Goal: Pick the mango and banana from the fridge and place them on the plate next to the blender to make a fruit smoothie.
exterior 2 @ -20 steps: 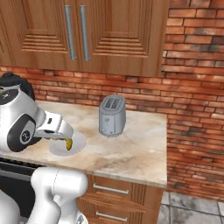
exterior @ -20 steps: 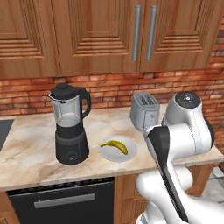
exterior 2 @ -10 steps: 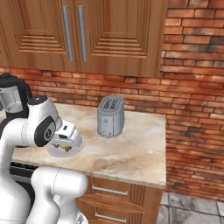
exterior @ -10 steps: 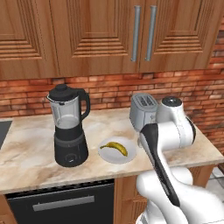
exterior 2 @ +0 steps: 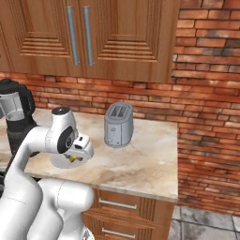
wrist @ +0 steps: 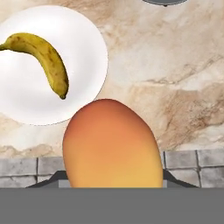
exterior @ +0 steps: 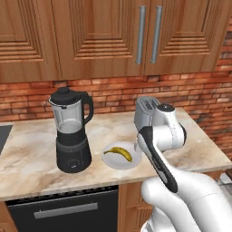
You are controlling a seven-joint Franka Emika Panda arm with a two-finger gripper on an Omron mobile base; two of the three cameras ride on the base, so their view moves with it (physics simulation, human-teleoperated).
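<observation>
gripper (wrist: 111, 183): closed around mango (wrist: 111, 146), carried above the counter edge | plate (wrist: 87, 48): up-left of mango in hand view, next to blender (exterior: 70, 131) | banana (wrist: 41, 57): on plate's left half, right half free

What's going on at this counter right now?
The robot arm is carrying the mango in its pincer, held above the counter beside the plate, not yet over it. The banana already lies on the plate, which sits between the blender and the toaster. The mango has not been set down yet.
</observation>
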